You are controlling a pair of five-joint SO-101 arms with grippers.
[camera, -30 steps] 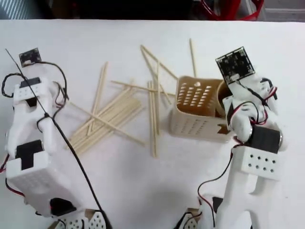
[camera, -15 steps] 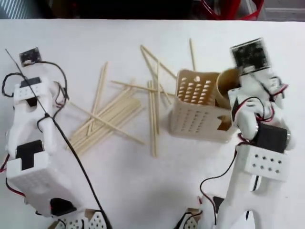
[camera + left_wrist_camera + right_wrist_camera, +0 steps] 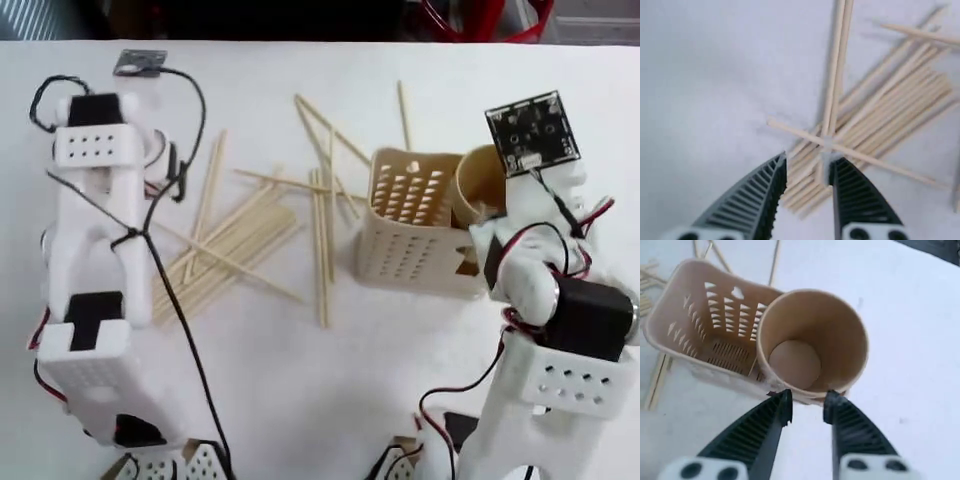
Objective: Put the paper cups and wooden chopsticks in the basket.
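Paper cup, brown and upright (image 3: pixel 812 345), stands at the end of the cream perforated basket (image 3: pixel 685 305), with the right pincer (image 3: pixel 807 407) narrowly open and empty beside its rim. Pale wooden chopsticks (image 3: pixel 880 105) lie heaped on the white table (image 3: pixel 300 400). Left pincer (image 3: pixel 807 172) hangs over them, part-open and empty. Step judged in hand: chopstick pickup. Next move calls for closing on a single stick.

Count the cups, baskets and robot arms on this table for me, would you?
Cups: 1
Baskets: 1
Robot arms: 2, the left arm and the right arm
Total: 4
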